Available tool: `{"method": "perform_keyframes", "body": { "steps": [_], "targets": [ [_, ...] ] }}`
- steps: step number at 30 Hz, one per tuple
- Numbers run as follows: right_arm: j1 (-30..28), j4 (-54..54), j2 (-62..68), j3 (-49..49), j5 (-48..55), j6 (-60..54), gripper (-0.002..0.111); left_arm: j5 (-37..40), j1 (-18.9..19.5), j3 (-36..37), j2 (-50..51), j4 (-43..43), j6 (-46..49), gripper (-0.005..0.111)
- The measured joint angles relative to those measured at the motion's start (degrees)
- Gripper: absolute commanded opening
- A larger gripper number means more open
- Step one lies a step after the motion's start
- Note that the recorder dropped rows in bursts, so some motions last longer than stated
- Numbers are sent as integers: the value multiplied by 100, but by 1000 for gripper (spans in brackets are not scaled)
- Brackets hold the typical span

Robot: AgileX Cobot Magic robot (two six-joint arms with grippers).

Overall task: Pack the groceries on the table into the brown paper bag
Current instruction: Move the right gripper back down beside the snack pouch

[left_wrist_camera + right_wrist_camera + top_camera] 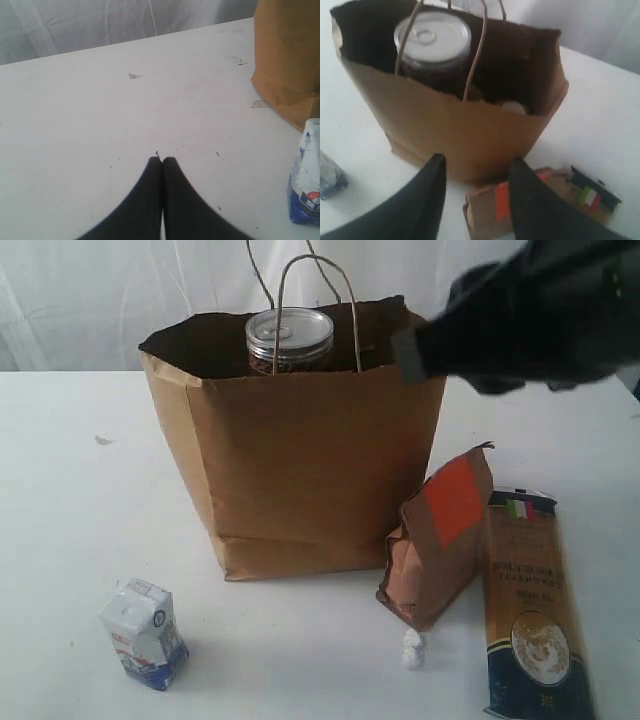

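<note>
Our dark pull-tab can is in the brown paper bag; white-blue carton at seven o'clock, brown-orange pouch and spaghetti pack at four remain. Right jaws parted, left jaws shut, both empty.

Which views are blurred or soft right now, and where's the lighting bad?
Exterior view: the right arm is a smeared dark blob, while the brown paper bag is reasonably sharp with soft shadows. Left wrist view: the left gripper is close and soft-edged, and the table is evenly lit. Right wrist view: the whole frame is soft, the right gripper is defocused, and the bag interior is dark.
</note>
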Motion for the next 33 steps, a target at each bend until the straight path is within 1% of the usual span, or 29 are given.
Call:
{"method": "perform_keyframes", "body": {
  "steps": [7,12,15,19,23,27,33],
  "targets": [
    [49,9,-491,1173,-129,534,38,0,0,0,0,0,0,0],
    [53,311,-520,2056,-310,794,38,0,0,0,0,0,0,0],
    [53,560,-520,2546,-695,849,38,0,0,0,0,0,0,0],
    [53,701,-520,3088,-1542,1176,38,0,0,0,0,0,0,0],
    [53,546,-520,3383,-2090,1740,38,0,0,0,0,0,0,0],
    [53,365,-342,3444,-2129,2095,38,0,0,0,0,0,0,0],
    [53,345,483,3459,-2208,2227,38,0,0,0,0,0,0,0]
  ]
}}
